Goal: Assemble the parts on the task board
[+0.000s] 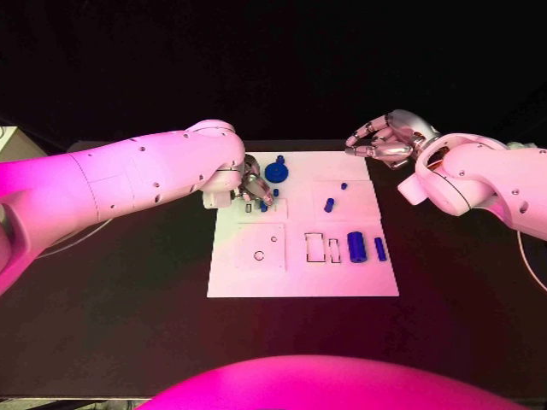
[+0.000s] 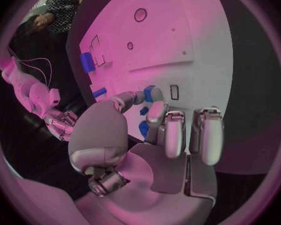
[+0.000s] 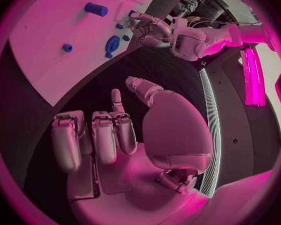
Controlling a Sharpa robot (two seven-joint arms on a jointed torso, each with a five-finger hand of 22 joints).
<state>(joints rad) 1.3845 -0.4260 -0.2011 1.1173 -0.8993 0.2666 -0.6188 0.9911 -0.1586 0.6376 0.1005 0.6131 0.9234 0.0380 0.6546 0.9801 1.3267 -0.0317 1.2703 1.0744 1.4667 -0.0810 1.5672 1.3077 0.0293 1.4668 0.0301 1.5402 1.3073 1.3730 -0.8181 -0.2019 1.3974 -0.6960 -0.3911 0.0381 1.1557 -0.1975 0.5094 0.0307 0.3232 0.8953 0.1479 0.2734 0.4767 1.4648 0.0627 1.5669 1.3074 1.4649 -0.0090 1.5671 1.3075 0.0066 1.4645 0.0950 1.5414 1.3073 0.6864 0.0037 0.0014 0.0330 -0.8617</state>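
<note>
blue part [image 2: 152, 92] at left hand [image 2: 159, 135] fingertips

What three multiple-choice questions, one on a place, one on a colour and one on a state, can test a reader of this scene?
1. Where does the large cylinder lie?
A. On the task board, near right part
B. On the black table
C. At the board's far left corner

2. What colour is the round part?
A. Green
B. Yellow
C. Blue

3. What does the right hand hold?
A. A part
B. Nothing
C. The board

Answers: 1 A, it lies beside the rectangular slots; 2 C, it is blue like the other parts; 3 B, its fingers are apart and empty in the right wrist view.
</note>
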